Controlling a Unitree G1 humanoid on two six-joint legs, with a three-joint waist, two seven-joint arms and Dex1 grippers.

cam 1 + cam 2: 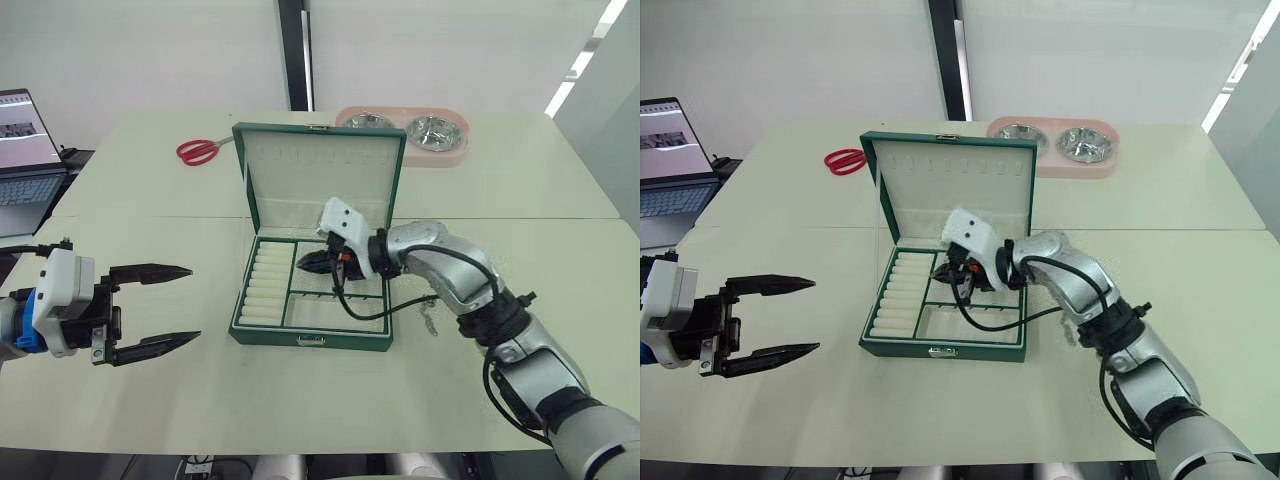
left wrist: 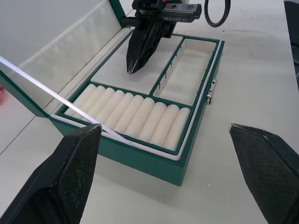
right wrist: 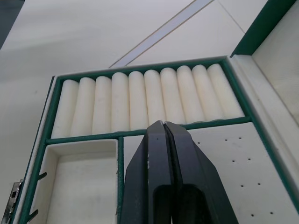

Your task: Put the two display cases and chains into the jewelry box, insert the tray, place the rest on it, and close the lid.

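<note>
The jewelry box [image 1: 310, 340] stands open in the middle of the table, with its lid [image 1: 320, 170] upright behind it. The tray [image 1: 265, 285] sits inside, ring rolls along its left side. My right gripper [image 1: 308, 263] is shut with nothing between its fingers. It hovers low over the tray's [image 3: 140, 98] dotted back compartment. My left gripper [image 1: 192, 304] is open, just left of the box, above the table. A thin silver chain [image 1: 430, 318] lies on the table right of the box, under my right forearm. The display cases are out of view.
Red-handled scissors [image 1: 200, 151] lie behind the box on the left. A pink double pet bowl [image 1: 410, 130] sits behind it on the right. A laptop [image 1: 25, 160] stands off the table's left edge. A seam crosses the table behind the box.
</note>
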